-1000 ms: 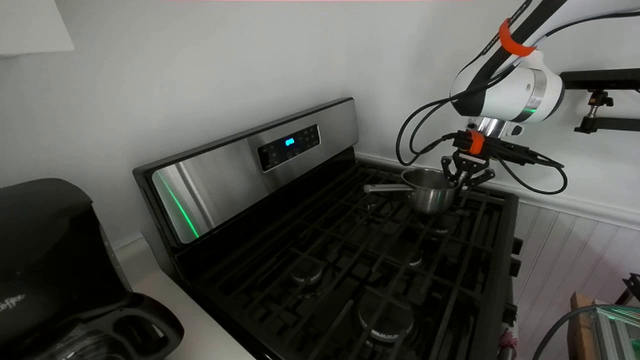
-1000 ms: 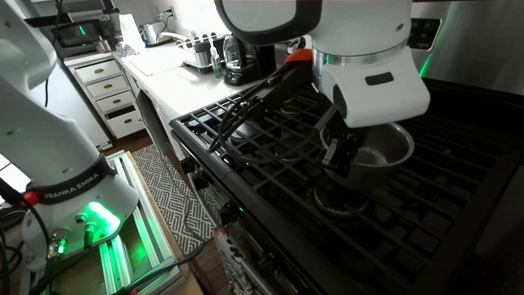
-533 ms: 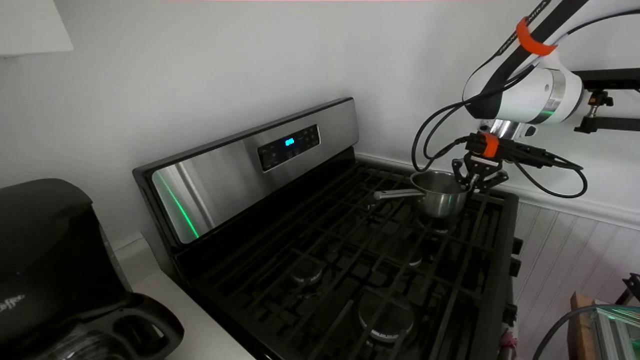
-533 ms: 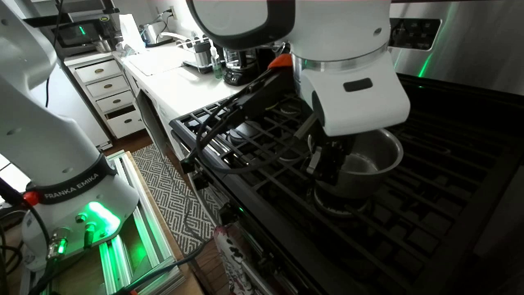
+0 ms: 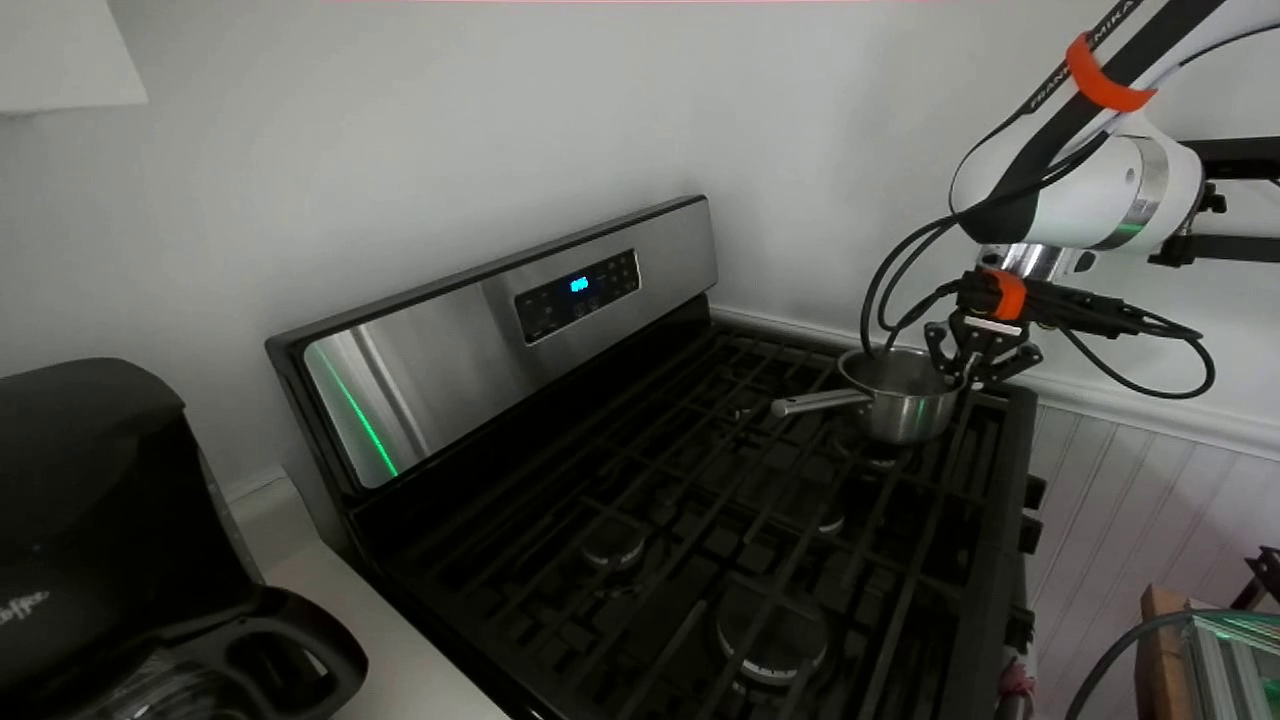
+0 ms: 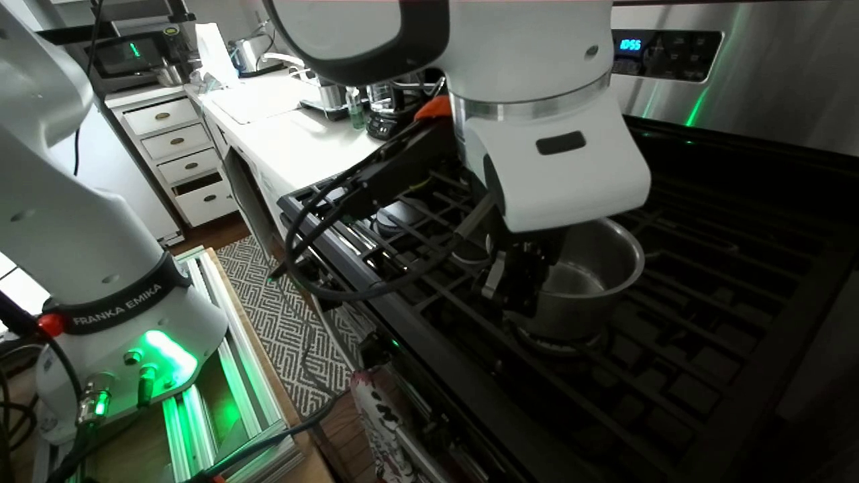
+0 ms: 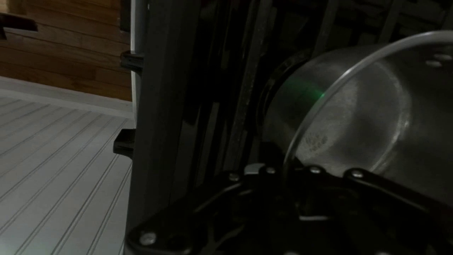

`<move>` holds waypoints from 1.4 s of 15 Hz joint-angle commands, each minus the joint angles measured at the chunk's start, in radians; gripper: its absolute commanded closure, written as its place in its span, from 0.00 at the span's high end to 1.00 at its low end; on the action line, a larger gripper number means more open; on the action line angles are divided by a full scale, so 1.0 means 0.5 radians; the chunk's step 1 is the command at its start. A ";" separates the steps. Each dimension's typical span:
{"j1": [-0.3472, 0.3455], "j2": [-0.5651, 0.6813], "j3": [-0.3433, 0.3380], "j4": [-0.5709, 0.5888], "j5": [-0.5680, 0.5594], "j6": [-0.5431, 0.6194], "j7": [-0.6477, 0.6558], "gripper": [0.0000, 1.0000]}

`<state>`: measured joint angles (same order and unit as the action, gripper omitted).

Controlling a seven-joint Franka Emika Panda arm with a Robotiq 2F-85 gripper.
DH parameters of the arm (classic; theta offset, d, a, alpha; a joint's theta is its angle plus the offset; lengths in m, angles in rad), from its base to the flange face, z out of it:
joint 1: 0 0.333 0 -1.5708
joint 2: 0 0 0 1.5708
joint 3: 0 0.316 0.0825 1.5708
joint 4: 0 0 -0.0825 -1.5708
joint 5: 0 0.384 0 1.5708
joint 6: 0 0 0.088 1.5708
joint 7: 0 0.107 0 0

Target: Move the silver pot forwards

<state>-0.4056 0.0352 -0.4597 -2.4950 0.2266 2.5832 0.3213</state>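
Note:
The silver pot is upright over a front burner of the black gas stove, and its handle points away from my gripper. The pot also shows in an exterior view and in the wrist view. I cannot tell whether its base touches the grate. My gripper is shut on the pot's rim on the side opposite the wall panel with the clock, one finger inside and one outside. In the wrist view the rim runs in between the dark fingers. The arm hides part of the pot in an exterior view.
Black grates cover the stove top, with knobs along the front edge. The control panel stands at the back. A black coffee maker sits on the counter beside the stove. A patterned towel hangs at the stove front.
My gripper and the pot have moved together toward the stove's front edge, away from the back panel. The grip on the rim looks the same.

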 commanded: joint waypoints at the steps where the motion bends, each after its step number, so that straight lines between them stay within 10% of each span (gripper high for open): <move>1: -0.021 -0.096 0.003 -0.068 -0.082 0.019 0.053 0.01; 5: -0.018 -0.088 0.008 -0.056 -0.093 -0.003 0.056 0.00; 7: -0.017 -0.084 0.009 -0.054 -0.099 0.005 0.064 0.31; 16: -0.037 -0.278 0.031 -0.055 -0.248 -0.018 0.111 0.92; 21: -0.115 -0.477 0.114 -0.048 -0.666 -0.037 0.389 1.00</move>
<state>-0.4194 -0.1140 -0.4462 -2.5000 0.0100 2.5827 0.4224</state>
